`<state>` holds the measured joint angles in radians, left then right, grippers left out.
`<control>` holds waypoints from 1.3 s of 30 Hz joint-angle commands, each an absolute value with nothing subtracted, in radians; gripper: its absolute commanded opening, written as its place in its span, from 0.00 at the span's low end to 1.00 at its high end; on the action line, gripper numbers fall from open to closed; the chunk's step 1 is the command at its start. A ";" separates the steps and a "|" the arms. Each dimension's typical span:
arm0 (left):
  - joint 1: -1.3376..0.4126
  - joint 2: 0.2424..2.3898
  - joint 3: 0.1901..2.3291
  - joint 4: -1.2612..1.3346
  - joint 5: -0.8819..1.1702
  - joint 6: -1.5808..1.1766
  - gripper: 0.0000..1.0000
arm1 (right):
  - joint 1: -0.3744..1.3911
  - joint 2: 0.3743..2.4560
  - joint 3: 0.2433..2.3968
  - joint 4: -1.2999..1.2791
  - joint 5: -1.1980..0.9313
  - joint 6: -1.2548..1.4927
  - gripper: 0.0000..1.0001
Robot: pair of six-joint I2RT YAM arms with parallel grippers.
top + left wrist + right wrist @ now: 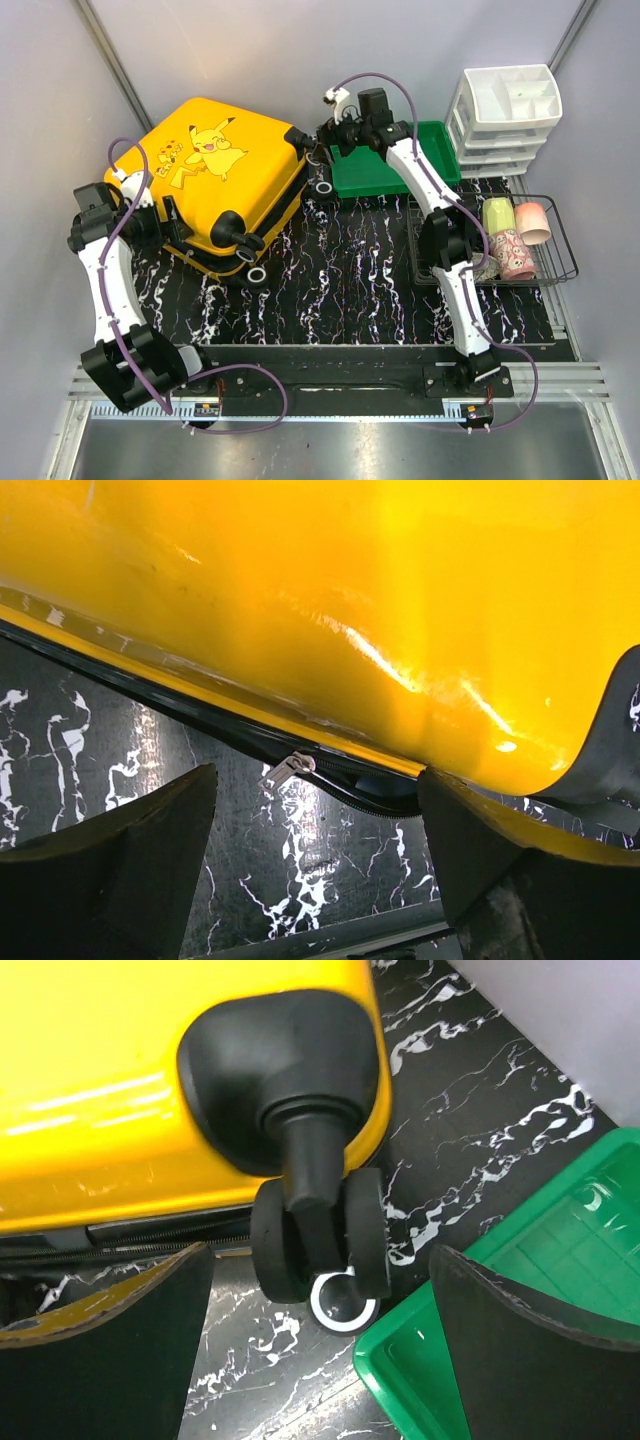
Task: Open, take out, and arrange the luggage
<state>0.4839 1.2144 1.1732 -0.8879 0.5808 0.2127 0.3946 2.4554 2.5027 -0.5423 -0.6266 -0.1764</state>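
The yellow luggage with a Pikachu print lies flat at the back left of the marbled table. My left gripper is open at its near left edge. In the left wrist view the yellow shell fills the top, and a silver zipper pull hangs between my open fingers; the zip gapes a little to the right of the pull. My right gripper is open at the luggage's right corner, straddling a black-and-white wheel without touching it.
A green plastic tray lies right beside that wheel and also shows in the right wrist view. A white drawer organiser stands at the back right. A wire basket with cups sits on the right.
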 commanded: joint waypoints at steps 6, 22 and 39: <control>0.491 1.180 1.088 -0.831 0.609 0.178 0.85 | 0.466 2.482 2.500 -0.572 -0.548 -0.397 0.96; 0.489 1.380 1.250 -0.683 0.601 0.034 0.62 | 0.535 2.322 2.280 -0.531 -0.561 -0.348 0.00; 0.476 1.717 1.646 -0.750 0.591 0.070 0.69 | 0.654 1.833 1.592 -0.353 -0.572 -0.199 0.40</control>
<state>0.5224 1.7454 1.6157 -0.9188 0.4599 0.1143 0.7509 1.8996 1.5146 -0.3870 -0.5869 -0.2047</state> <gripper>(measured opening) 0.624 0.245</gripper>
